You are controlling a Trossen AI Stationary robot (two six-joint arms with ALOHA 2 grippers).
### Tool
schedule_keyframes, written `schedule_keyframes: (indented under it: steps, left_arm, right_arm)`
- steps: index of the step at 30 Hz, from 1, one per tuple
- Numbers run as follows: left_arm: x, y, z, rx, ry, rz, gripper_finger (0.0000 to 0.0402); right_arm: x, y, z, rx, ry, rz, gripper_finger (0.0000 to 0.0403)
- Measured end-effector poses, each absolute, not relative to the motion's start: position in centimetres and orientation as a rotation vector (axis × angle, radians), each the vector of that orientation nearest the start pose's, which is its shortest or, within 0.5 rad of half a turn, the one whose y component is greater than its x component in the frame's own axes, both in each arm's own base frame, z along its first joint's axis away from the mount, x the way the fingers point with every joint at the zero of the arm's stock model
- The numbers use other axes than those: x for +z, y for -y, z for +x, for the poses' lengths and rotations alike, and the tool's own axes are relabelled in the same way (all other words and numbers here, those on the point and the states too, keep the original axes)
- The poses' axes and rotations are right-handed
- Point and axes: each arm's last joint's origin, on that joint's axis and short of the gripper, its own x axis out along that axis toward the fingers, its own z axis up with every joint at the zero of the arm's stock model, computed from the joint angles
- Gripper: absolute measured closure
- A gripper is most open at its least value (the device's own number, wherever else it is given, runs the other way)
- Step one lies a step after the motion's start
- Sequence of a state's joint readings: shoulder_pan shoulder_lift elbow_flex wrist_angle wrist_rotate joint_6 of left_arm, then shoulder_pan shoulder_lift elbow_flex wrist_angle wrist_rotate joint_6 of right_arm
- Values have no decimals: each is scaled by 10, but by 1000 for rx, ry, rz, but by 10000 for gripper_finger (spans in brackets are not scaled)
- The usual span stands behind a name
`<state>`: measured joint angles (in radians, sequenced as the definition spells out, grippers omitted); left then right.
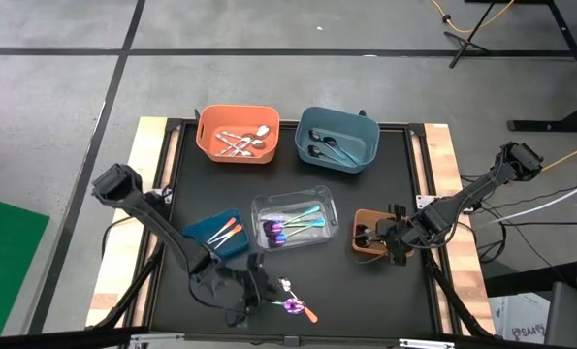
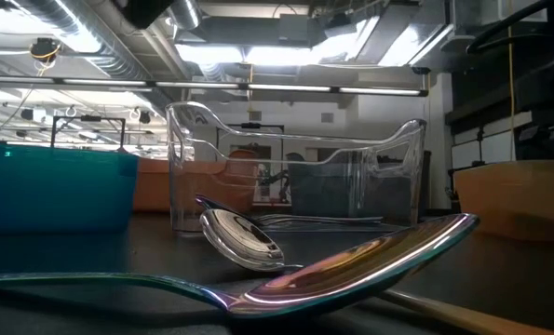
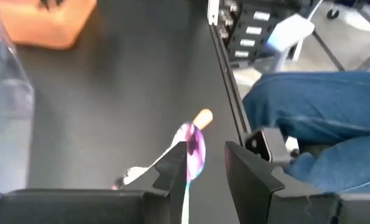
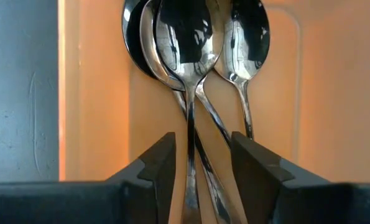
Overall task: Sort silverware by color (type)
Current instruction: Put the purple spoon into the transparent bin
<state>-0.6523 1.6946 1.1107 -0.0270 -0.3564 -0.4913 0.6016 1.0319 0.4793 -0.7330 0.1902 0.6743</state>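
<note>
Two loose pieces of silverware lie near the table's front edge: an iridescent purple spoon [image 3: 194, 148] and a silver spoon with an orange handle [image 3: 203, 117]. My left gripper [image 3: 206, 155] stands open just left of them [image 1: 257, 289], the purple spoon showing beside one finger. My right gripper [image 4: 202, 162] stands open, pointing down into the small brown bin [image 1: 368, 234]. Several dark, shiny spoons [image 4: 194, 37] lie on the bin's floor, and one handle runs between the fingers with a gap on each side.
An orange bin [image 1: 210, 136] with silver pieces and a blue bin [image 1: 366, 145] with dark spoons stand at the back. A clear bin [image 1: 319, 199] with iridescent pieces sits mid-table, a small teal bin [image 1: 203, 233] to its left. A person's legs in jeans [image 3: 315, 118] show beyond the front edge.
</note>
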Motion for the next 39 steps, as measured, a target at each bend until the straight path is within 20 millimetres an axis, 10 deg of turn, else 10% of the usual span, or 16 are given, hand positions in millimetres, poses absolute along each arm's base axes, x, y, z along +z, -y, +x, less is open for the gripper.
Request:
schedule_keyframes:
  steps: [25, 39]
  left_arm:
    - [119, 248, 310, -125, -761, -72, 299]
    - [111, 244, 312, -100, -777, -57, 299]
  right_arm:
    - [160, -81, 128, -59, -1228, 90, 260]
    - [164, -84, 129, -20, -1248, 122, 260]
